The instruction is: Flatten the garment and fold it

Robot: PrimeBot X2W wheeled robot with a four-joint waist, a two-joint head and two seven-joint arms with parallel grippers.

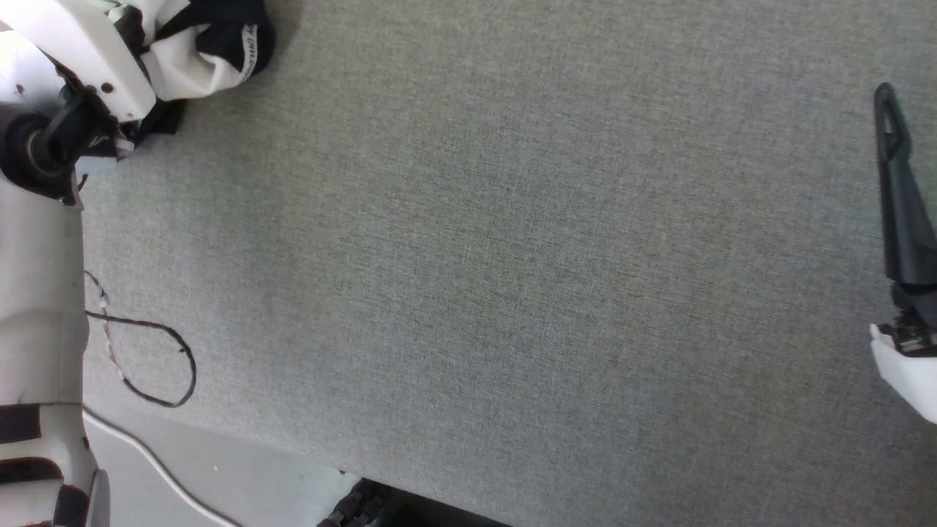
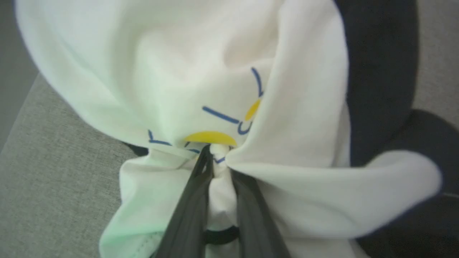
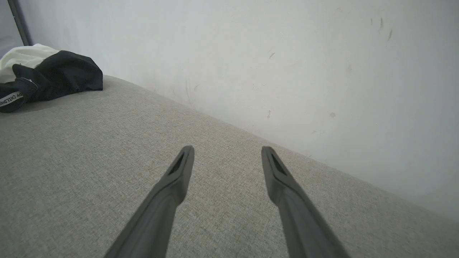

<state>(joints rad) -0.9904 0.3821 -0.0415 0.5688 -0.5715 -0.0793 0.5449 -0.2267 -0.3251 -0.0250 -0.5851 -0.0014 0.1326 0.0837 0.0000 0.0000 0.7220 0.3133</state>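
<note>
Left end effector [image 2: 215,154]: the two dark fingers [image 2: 190,200] converge and are closed on a pinched fold of the garment [image 2: 200,71]. The tips sit right at the chest print [image 2: 211,137], a yellow patch with blue lines. The cloth is soft white knit, bunched into rounded folds that bulge around both fingers. A black sleeve panel runs down the right side of the left wrist view.

Right end effector [image 3: 226,152]: jaws spread wide with nothing between them. The fingers are slim, matte and tapered, each with a slot near the tip. They hang above bare table [image 3: 107,172], well apart from the garment.

Garment location: crumpled in a heap at the far left part of the table. It appears at the upper left of the head view [image 1: 212,51] and the upper left of the right wrist view [image 3: 53,77]. The lettered white neck tape [image 1: 247,51] curls along the black collar.

The table is covered in grey woven fabric, flat and even. A broad open stretch lies between the two end effectors. Its far edge meets a pale, scuffed wall [image 3: 287,53]. The near edge runs diagonally across the bottom of the head view, with floor [image 1: 241,468] below it. A black cable [image 1: 157,359] loops near that edge.

Left arm [image 1: 40,293]: the pale forearm reaches up the left edge of the head view, with the wrist over the heap.
</note>
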